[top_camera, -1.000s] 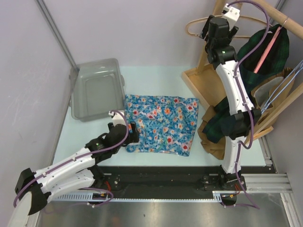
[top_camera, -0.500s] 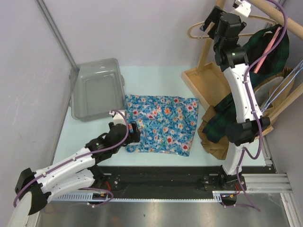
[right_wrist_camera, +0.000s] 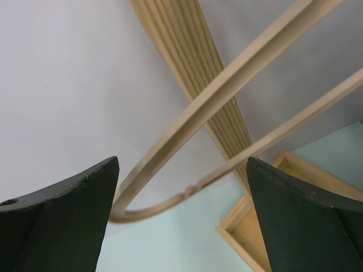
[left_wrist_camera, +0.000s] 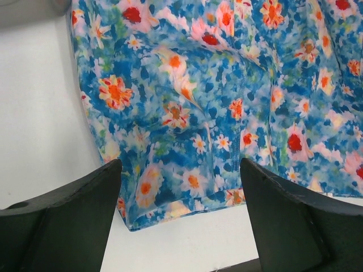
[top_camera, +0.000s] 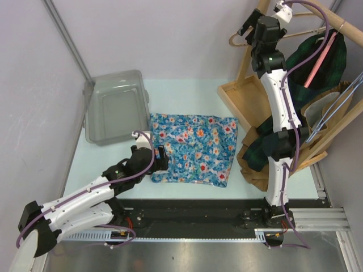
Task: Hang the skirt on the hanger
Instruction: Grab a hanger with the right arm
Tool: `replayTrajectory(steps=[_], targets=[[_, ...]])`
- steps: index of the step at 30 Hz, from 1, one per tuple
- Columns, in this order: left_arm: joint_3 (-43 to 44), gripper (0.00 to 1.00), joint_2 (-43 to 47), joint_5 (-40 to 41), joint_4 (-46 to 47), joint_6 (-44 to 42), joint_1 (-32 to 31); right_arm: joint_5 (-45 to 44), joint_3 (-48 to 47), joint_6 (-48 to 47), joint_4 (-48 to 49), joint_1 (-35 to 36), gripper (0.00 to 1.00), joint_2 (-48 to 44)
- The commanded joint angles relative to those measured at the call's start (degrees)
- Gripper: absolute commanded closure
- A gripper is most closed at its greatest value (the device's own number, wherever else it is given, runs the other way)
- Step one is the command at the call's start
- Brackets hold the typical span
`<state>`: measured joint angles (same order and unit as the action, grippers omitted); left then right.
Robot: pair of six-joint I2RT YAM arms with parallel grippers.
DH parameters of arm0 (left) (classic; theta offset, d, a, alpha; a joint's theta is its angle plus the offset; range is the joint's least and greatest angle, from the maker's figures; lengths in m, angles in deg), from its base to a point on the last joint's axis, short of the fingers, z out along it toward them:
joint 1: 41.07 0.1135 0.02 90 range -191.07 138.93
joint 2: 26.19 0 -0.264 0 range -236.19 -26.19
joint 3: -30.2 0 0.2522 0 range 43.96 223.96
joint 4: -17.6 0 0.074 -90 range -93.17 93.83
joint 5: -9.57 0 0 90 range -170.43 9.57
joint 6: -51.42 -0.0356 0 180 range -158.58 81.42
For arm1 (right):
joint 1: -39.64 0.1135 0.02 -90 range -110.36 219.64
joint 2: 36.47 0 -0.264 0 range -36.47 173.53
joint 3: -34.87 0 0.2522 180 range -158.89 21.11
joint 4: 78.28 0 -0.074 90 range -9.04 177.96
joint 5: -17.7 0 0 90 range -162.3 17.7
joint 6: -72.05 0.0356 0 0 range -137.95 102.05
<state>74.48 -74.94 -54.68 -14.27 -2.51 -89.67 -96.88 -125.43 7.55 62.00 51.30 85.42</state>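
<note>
The blue floral skirt [top_camera: 195, 148] lies flat on the table in front of the arms. My left gripper [top_camera: 159, 158] is open and low at the skirt's near left corner; in the left wrist view [left_wrist_camera: 180, 170] the skirt's hem [left_wrist_camera: 187, 198] lies between the spread fingers, not held. A wooden hanger [top_camera: 235, 39] hangs from the rack at the far right. My right gripper [top_camera: 248, 28] is raised, open and empty beside the hanger's left end. In the right wrist view [right_wrist_camera: 181, 164] the hanger's curved end [right_wrist_camera: 170, 136] shows between and beyond the fingers, apart from them.
A grey plastic bin [top_camera: 116, 105] stands at the back left. A wooden tray [top_camera: 241, 99] forms the rack's base beneath the slanted post [top_camera: 248, 54]. A dark green plaid garment [top_camera: 317, 65] and a pink hanger [top_camera: 321, 59] hang on the rack, with more cloth [top_camera: 255, 161] heaped below.
My right gripper has risen and swung to the hanger's left end. The left arm and the skirt have hardly moved.
</note>
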Motion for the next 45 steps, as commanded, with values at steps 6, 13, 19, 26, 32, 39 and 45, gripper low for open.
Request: replayTrajectory(steps=[6,13,19,26,32,39,45], targets=[[2.2,0.11,0.3,-0.4,0.6,-0.2,-0.1,-5.9,1.3,-2.9,0.5,0.0,0.07,-1.5],[2.3,0.11,-0.8,-1.3,1.7,-0.6,-0.1,-10.5,1.3,-4.7,-1.4,-0.2,0.1,-2.3],[2.3,0.11,-1.3,-1.8,2.1,-0.7,-0.1,-13.2,3.5,-5.7,-3.5,0.0,0.28,-6.3],[1.6,0.11,-0.9,-1.9,2.7,-0.8,-0.1,-17.6,9.1,-7.4,-5.5,0.4,0.38,-12.6],[1.2,0.11,-0.8,-2.2,3.2,-0.9,-0.1,-14.7,13.0,-6.3,-5.9,-0.8,0.36,-14.6],[0.4,0.11,0.3,-2.6,2.5,-0.3,-0.1,-9.4,10.2,-3.2,-10.5,-3.0,0.25,-12.1],[-0.6,0.11,2.4,-2.3,1.9,0.0,-0.1,-5.8,9.6,-1.5,-12.1,-3.9,0.47,-11.1]])
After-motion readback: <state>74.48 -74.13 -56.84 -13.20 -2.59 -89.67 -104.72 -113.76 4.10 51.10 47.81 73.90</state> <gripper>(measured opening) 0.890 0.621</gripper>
